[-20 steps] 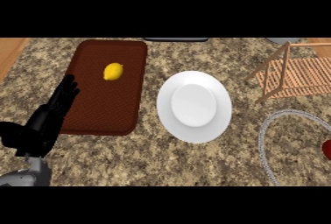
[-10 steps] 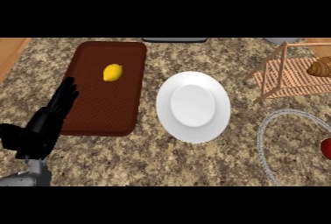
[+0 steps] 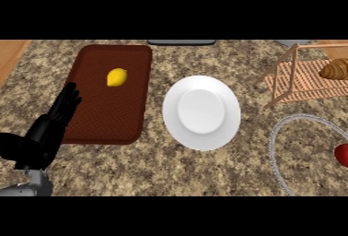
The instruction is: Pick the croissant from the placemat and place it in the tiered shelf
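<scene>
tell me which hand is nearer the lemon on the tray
Left. The left hand rests open at the tray's left edge, below and left of the lemon, not touching it. The right hand is not in view.

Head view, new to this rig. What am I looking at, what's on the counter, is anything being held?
The camera sits at the robot's head, looking steeply down at a stone counter. The black shape at lower left is the robot's left hand, open and resting with its fingers up, holding nothing. The right hand is out of view. On the counter: a brown tray with a lemon on it, a white plate in the middle, and a wooden tiered shelf at upper right with the croissant lying on it. At the right edge, a round placemat with a silvery rim has something red on it, mostly cut off.
</scene>
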You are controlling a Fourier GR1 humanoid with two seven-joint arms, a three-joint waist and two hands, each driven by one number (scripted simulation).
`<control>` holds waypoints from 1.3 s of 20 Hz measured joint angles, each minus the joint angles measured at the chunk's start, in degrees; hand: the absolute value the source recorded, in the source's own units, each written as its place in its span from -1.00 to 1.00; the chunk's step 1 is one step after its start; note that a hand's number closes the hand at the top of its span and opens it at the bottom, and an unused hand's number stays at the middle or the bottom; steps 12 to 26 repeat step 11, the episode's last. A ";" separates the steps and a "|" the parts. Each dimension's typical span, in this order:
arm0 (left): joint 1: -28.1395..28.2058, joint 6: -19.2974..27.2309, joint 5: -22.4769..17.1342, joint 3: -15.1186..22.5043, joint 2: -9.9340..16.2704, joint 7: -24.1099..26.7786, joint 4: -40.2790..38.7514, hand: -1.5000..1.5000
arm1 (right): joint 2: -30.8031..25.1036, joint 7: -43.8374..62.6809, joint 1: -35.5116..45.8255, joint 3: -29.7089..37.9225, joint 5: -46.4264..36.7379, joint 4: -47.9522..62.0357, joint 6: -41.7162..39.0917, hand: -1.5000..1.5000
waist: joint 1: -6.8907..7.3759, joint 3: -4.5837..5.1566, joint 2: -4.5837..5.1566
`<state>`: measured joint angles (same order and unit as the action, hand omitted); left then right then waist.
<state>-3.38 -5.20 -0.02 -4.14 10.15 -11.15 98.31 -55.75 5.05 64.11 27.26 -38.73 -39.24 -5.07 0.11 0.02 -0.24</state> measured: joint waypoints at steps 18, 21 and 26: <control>0.07 -0.39 -0.58 -1.38 0.69 0.03 -0.41 0.00 | -17.07 6.24 -1.90 18.26 13.82 12.46 -12.82 -1.00 | -0.71 -0.12 0.21; 0.07 -0.39 -0.58 -1.38 0.69 0.03 -0.41 0.00 | -17.07 6.24 -1.90 18.26 13.82 12.46 -12.82 -1.00 | -0.71 -0.12 0.21; 0.07 -0.39 -0.58 -1.38 0.69 0.03 -0.41 0.00 | -17.07 6.24 -1.90 18.26 13.82 12.46 -12.82 -1.00 | -0.71 -0.12 0.21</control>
